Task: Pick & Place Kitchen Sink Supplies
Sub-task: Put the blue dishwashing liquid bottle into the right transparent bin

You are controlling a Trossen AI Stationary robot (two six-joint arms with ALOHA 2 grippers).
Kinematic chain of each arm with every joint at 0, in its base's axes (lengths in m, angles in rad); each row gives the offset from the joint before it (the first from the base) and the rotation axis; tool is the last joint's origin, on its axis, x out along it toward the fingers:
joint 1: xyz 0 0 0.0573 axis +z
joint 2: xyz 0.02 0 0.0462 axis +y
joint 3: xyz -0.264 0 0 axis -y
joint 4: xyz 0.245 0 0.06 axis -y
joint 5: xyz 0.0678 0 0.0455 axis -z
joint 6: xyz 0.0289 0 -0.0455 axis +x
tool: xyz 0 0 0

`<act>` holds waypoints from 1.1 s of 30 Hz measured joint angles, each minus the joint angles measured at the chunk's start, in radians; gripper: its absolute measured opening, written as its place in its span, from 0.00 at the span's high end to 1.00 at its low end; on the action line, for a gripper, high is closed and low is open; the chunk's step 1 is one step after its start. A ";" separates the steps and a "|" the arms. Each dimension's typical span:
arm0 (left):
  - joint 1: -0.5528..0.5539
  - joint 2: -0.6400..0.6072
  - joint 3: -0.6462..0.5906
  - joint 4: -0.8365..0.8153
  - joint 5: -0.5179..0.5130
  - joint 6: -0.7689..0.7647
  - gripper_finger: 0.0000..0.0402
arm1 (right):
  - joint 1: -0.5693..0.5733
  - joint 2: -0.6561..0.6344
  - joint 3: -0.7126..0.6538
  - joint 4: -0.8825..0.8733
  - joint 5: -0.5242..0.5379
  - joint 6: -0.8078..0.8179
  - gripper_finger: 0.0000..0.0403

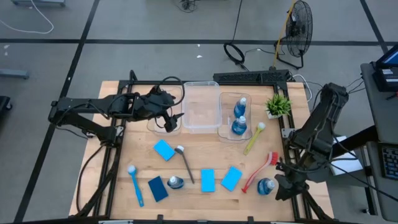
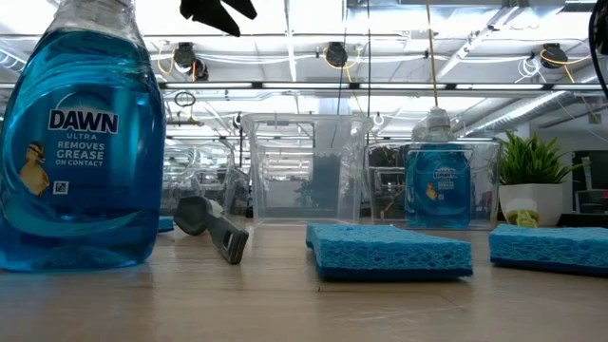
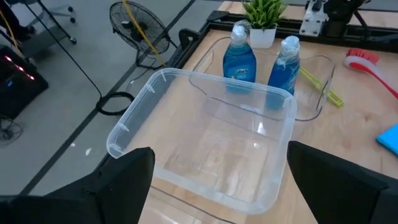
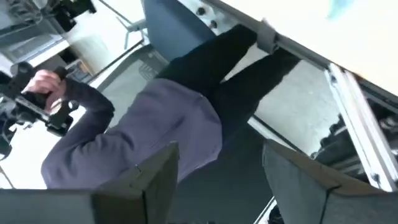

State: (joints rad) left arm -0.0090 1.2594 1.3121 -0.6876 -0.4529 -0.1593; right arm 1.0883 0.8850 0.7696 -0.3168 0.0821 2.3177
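Near bottle [image 2: 81,142] cropped at frame edge

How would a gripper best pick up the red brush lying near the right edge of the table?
Probably by the slim handle, near its middle, coming straight down from above. The red brush lies flat on the table, its long handle running diagonally, so the gripper's fingers should straddle it crosswise. The bristled head looks bulkier, and a blue bottle lies close to the handle's lower end, leaving less room there.

Four blue dish-soap bottles [image 1: 240,106], four flat blue sponges [image 1: 164,149], four long-handled brushes [image 1: 135,184], three clear plastic bins [image 1: 202,106], one green potted plant [image 1: 278,104].
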 joint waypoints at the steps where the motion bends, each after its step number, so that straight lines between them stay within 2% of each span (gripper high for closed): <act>1: 0.000 0.000 0.000 0.000 0.004 0.000 0.09 | 0.000 0.001 0.000 0.003 0.000 -0.006 0.46; 3: 0.000 0.000 0.000 0.000 0.006 0.000 0.09 | 0.000 0.001 0.000 -0.006 0.034 0.006 0.45; 7: 0.000 0.000 0.000 0.002 0.007 0.000 0.09 | 0.000 0.002 0.001 -0.012 0.172 0.008 0.45; 10: 0.000 0.000 0.000 0.002 0.007 0.000 0.09 | -0.001 0.013 0.030 -0.077 0.205 -0.002 0.46; 18: 0.000 0.000 0.000 0.002 0.007 0.000 0.09 | -0.001 0.071 0.261 -0.445 0.199 0.018 0.45; 22: 0.000 0.000 0.000 0.002 0.007 0.000 0.09 | -0.006 0.130 0.353 -0.618 0.084 0.066 0.45; 24: 0.000 0.000 0.000 0.002 0.007 0.000 0.09 | -0.016 0.162 0.361 -0.632 0.045 0.076 0.46; 33: 0.002 0.000 0.000 0.003 0.007 -0.001 0.09 | -0.059 0.282 0.362 -0.627 0.076 0.043 0.45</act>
State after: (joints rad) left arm -0.0071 1.2594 1.3121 -0.6842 -0.4461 -0.1600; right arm 1.0291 1.1670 1.1313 -0.9437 0.1579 2.3611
